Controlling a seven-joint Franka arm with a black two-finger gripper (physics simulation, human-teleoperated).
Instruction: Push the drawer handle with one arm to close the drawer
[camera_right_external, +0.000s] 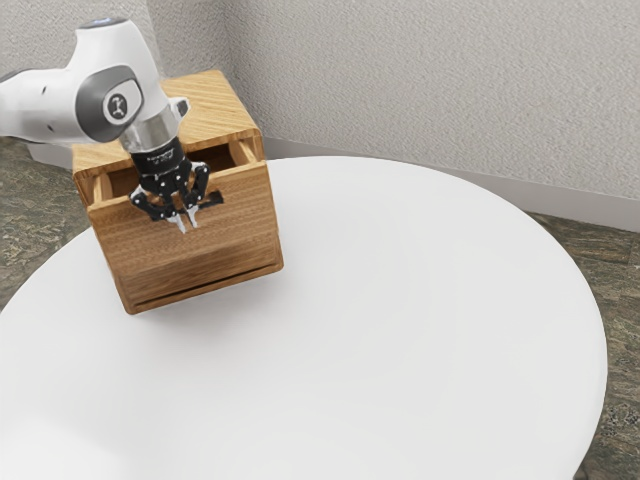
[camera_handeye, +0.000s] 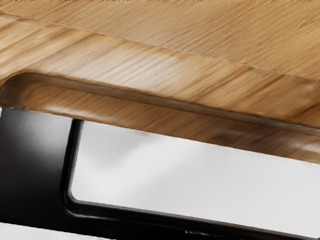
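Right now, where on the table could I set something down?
The white table has room from the foot of the wooden cabinet out to its curved rim on the exterior view's right. It is crowded at the cabinet, where the end effector is close to the handle of the open drawer.

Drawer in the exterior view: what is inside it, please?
In the drawer I see wooden sides and shadow. The arm covers part of the opening; the front hides the bottom.

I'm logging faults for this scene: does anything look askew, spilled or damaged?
Nothing stands out as spilled, tipped or damaged. The drawer sits partly out of its cabinet, but that fits a closing task, and the gripper is at its front, near the handle.
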